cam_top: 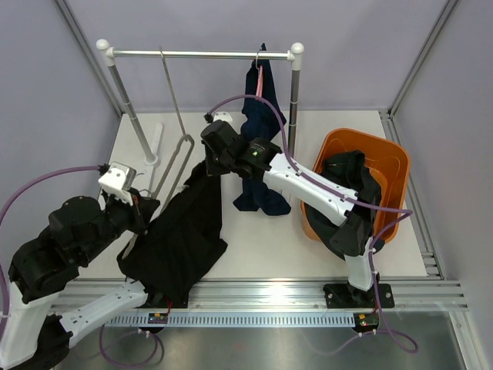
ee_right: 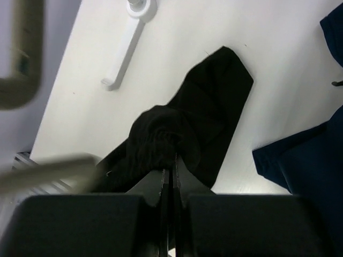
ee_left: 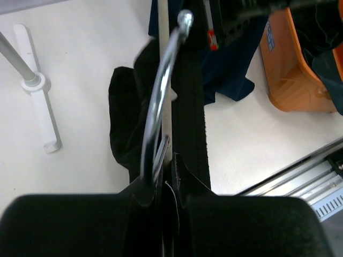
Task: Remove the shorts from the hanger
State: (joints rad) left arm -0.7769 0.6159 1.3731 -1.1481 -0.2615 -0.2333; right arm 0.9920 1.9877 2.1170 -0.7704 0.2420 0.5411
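Black shorts (cam_top: 181,235) hang above the table, stretched between my two grippers. My left gripper (cam_top: 146,206) is shut on the middle of a grey-beige hanger (cam_top: 179,150) beside the shorts' waistband; its fingertips (ee_left: 170,166) pinch the hanger (ee_left: 158,91) next to the black band (ee_left: 190,107). My right gripper (cam_top: 209,160) is shut on a bunched fold of the black shorts (ee_right: 209,107) at its tips (ee_right: 174,160). Navy shorts (cam_top: 260,116) hang from a pink hanger on the rail. Dark teal shorts (cam_top: 350,173) lie in the basket.
A clothes rack's rail (cam_top: 200,55) spans the back, with white feet (cam_top: 154,142) on the table. An orange basket (cam_top: 385,150) stands at the right, under my right arm. The hanging navy shorts (ee_right: 305,155) brush the table just right of my right gripper.
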